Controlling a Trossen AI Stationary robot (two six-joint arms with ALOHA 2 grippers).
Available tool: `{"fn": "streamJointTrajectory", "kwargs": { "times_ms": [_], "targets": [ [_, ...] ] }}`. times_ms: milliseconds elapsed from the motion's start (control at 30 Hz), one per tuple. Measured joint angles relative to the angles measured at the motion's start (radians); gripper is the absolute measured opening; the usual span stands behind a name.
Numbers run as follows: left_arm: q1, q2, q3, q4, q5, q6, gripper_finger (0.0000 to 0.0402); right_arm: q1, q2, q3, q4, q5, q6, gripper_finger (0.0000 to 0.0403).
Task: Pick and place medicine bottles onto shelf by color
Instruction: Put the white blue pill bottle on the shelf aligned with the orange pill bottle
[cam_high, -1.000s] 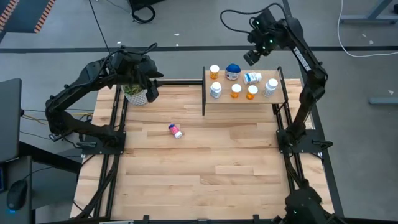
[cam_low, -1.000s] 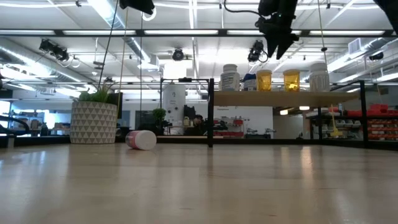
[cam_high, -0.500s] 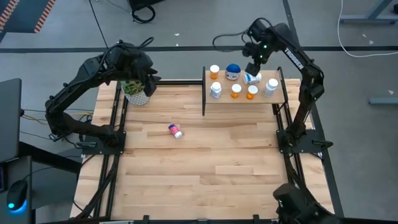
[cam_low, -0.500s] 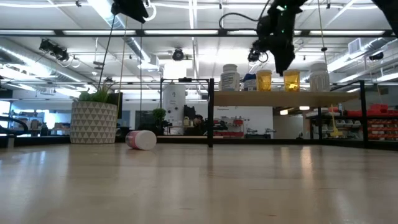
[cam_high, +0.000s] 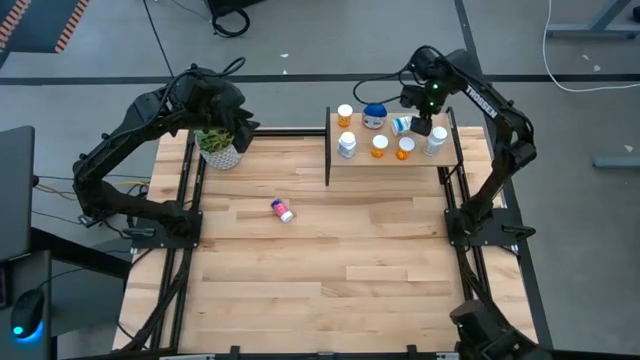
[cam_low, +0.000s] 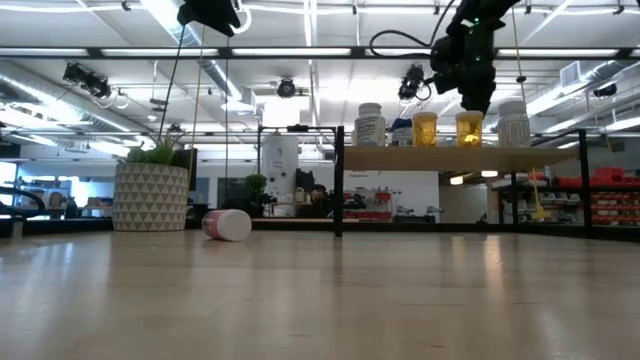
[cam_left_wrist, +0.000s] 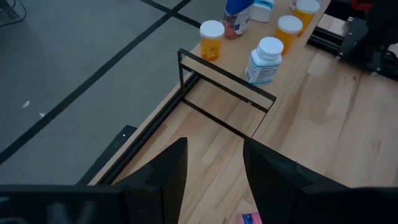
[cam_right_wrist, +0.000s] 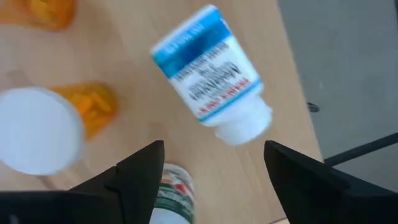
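Light wood forms the small shelf (cam_high: 392, 160), which stands at the far side of the table (cam_high: 330, 260) between black end posts and carries most of the medicine bottles. On it, seen from above, stand an orange bottle (cam_high: 345, 115) and a rounded blue bottle (cam_high: 375, 115) along the far edge, a white bottle (cam_high: 347, 146) and two more orange bottles (cam_high: 379, 146) along the near edge, and another white bottle (cam_high: 436, 139) at the right end. A white bottle with a blue label (cam_right_wrist: 211, 74) lies tipped on its side on the shelf, close to the right gripper (cam_high: 420, 124). That gripper hangs just above the shelf with its two fingers (cam_right_wrist: 140, 171) spread apart, holding nothing. One pink bottle (cam_high: 284, 210) lies on its side on the open tabletop, well apart from the shelf. The left gripper (cam_high: 235, 125) hovers over the potted plant (cam_high: 218, 148) at the table's far left corner, its fingers (cam_left_wrist: 168, 174) parted and empty.
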Motion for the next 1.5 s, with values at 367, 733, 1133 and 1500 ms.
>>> {"fn": "streamJointTrajectory", "kwargs": {
  "times_ms": [367,733,1133,1500],
  "targets": [
    [-0.002,0.000,0.000,0.001,0.000,-0.033,0.0165,-0.013,-0.004,-0.089,0.097,0.026,0.033,0.0298],
    [-0.002,0.000,0.000,0.001,0.000,-0.026,0.0165,-0.006,-0.003,-0.114,0.168,0.026,0.069,0.0296],
    [-0.002,0.000,0.000,0.001,0.000,-0.025,0.0165,-0.007,-0.003,-0.114,0.200,0.025,0.078,0.0296],
    [-0.002,0.000,0.000,-0.003,0.000,-0.031,0.0164,0.004,-0.002,-0.205,0.194,-0.026,0.081,0.0282]
  ]
}}
